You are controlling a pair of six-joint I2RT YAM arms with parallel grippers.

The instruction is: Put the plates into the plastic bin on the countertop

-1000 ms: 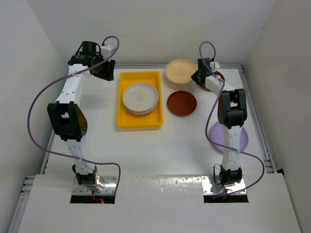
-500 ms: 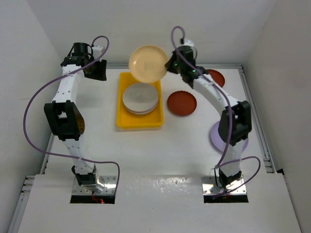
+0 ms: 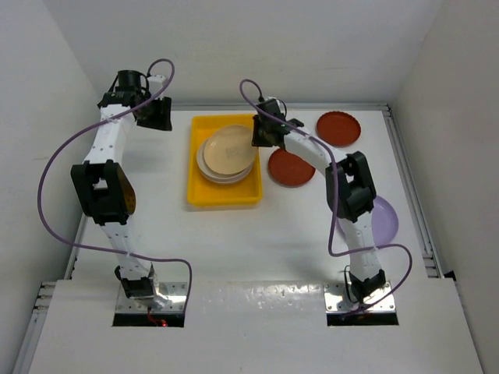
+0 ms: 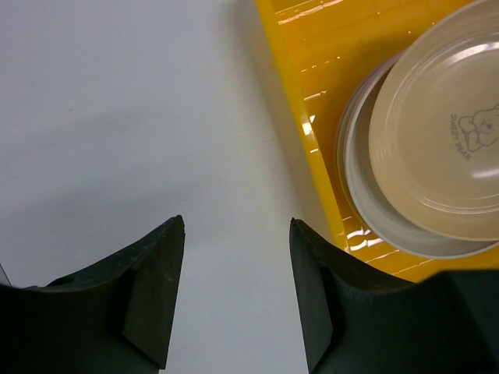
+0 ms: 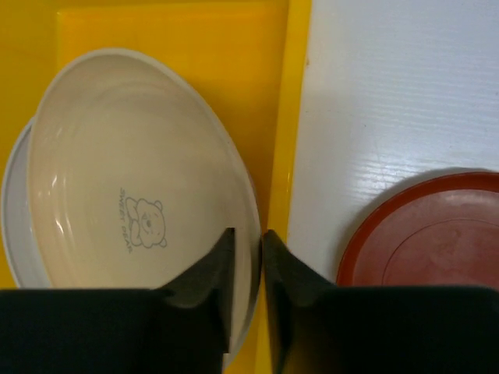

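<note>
Right gripper (image 5: 248, 261) is pinching the round cream plastic plate (image 5: 132, 195) over the yellow plastic bin (image 5: 298, 93), left gripper (image 4: 234, 288) spread empty, so I'd lay it flat before letting go.

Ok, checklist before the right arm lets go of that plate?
1. Right gripper shut on the cream plate at its rim: ok.
2. Cream plate inside the rims of the yellow bin: ok.
3. Cream plate seated flat on the plate stack beneath it: cannot tell; it sits off-centre on the stack.
4. Left gripper open, empty and over bare countertop beside the bin: ok.
5. Nearest dark red plate outside the bin and apart from the right fingers, so the way back looks free: ok.
6. All plates binned: not ok; two dark red and the purple plate lie on the countertop.
</note>
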